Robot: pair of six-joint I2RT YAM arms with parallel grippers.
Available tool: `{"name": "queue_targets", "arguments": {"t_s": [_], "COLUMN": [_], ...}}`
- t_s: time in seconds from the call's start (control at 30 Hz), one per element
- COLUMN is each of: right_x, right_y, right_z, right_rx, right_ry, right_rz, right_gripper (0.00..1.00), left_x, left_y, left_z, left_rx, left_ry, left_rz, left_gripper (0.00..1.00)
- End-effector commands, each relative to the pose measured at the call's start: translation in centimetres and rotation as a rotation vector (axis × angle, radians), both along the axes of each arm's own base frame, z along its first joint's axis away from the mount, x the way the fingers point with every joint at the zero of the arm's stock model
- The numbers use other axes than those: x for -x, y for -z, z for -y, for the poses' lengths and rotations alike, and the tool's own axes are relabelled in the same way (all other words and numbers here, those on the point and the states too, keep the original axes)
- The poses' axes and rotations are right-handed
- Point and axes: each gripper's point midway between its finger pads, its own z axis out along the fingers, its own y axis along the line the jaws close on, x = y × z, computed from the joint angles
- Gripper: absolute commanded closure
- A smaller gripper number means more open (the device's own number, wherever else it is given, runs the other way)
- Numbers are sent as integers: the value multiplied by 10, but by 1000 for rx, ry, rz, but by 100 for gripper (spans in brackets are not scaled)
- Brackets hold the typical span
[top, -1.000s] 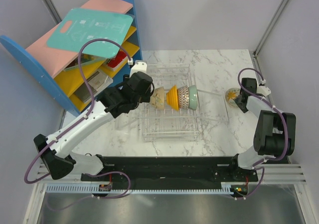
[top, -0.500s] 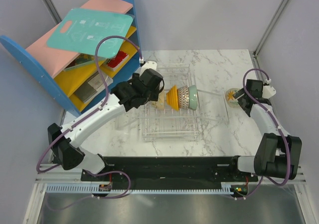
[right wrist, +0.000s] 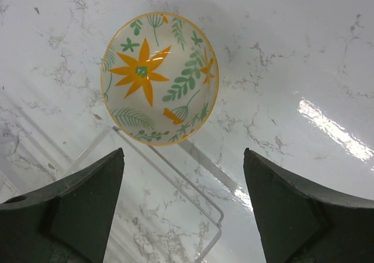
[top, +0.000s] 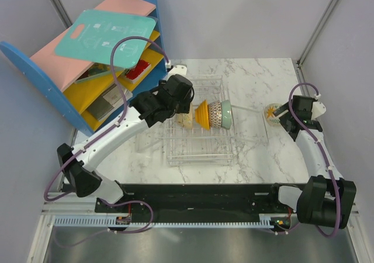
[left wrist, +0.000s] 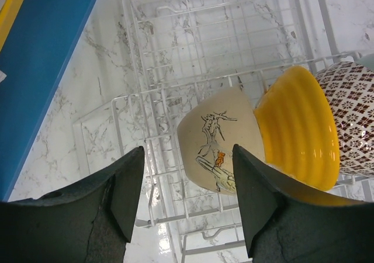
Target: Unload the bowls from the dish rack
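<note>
The wire dish rack (top: 198, 156) holds a row of bowls on their sides: a cream floral one (top: 186, 120), an orange one (top: 203, 114), a mesh-patterned one (top: 215, 114) and a mint one (top: 226, 113). My left gripper (top: 182, 109) hangs open just above the cream bowl (left wrist: 217, 141), touching nothing; the orange bowl (left wrist: 298, 135) and the mesh bowl (left wrist: 350, 117) lie beside it. A second cream bowl (right wrist: 160, 79) with an orange flower stands upright on the marble at the right. My right gripper (right wrist: 183, 158) is open just short of it, empty.
A clear plastic tray (right wrist: 175, 175) lies under the rack, and its corner reaches close to the floral bowl. A blue-and-yellow shelf unit (top: 87, 58) stands at the back left, close behind the left arm. Enclosure walls border the marble table (top: 251, 79).
My right gripper has opened, let go of the floral bowl on the table and drawn back. The left arm has swung right, over the rack's cream bowl.
</note>
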Motion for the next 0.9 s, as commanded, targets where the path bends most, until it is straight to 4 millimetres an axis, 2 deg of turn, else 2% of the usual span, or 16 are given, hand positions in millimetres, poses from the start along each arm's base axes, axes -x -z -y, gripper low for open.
{"name": "queue_targets", "arguments": {"t_s": [0.0, 0.13, 0.17, 0.3, 0.7, 0.87], "right_x": [-3, -11, -11, -12, -15, -16], "right_y": [-7, -21, -24, -29, -21, -14], "right_z": [-11, -20, -21, -20, -27, -30], "right_rx": [-56, -77, -76, -62, -89, -104], "right_ry": [-40, -95, -103, -115, -147, -158], "right_rz": [19, 55, 63, 73, 70, 65], "right_gripper": [10, 10, 10, 10, 10, 9], "left_x": [-3, -2, -2, -5, 1, 1], "left_y": [-7, -13, -9, -6, 26, 32], "left_z": [21, 39, 44, 50, 37, 40], "left_rx": [-18, -26, -46, -94, -221, -278], "left_ry": [64, 101, 109, 107, 48, 40], "left_rz": [19, 30, 27, 15, -68, -52], "left_gripper": [32, 32, 32, 31, 34, 49]}}
